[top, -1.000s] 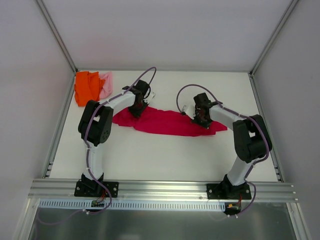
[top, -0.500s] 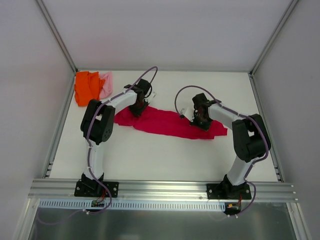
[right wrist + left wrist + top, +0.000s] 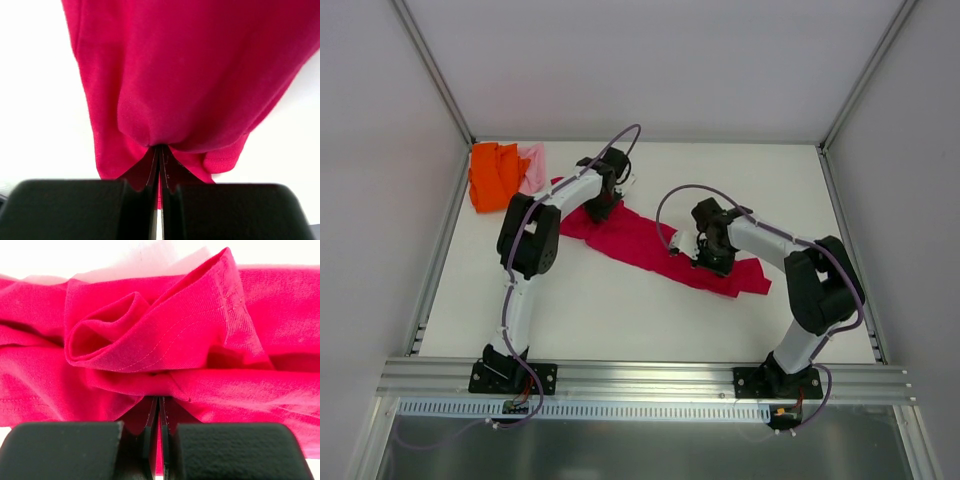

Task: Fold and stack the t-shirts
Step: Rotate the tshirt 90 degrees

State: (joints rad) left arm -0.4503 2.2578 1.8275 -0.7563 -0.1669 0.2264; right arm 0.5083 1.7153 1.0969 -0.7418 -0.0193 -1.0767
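Observation:
The crimson-red t-shirt (image 3: 640, 240) lies bunched in a long band slanting from back left to front right on the white table. My left gripper (image 3: 605, 205) is shut on its back-left end; folds of the red cloth (image 3: 165, 340) fill the left wrist view. My right gripper (image 3: 705, 258) is shut on its front-right part, and the cloth (image 3: 200, 75) hangs from the jaws in the right wrist view. The orange t-shirt (image 3: 492, 174) lies crumpled in the back left corner. A small part of the pale pink t-shirt (image 3: 532, 166) shows beside it.
White walls with metal frame posts (image 3: 432, 75) enclose the table at the back and sides. An aluminium rail (image 3: 640, 378) with both arm bases runs along the near edge. Cables loop over each arm.
Both grippers moved with the red shirt. The left went farther back, the right came leftward and nearer. The shirt now slants instead of lying straight across.

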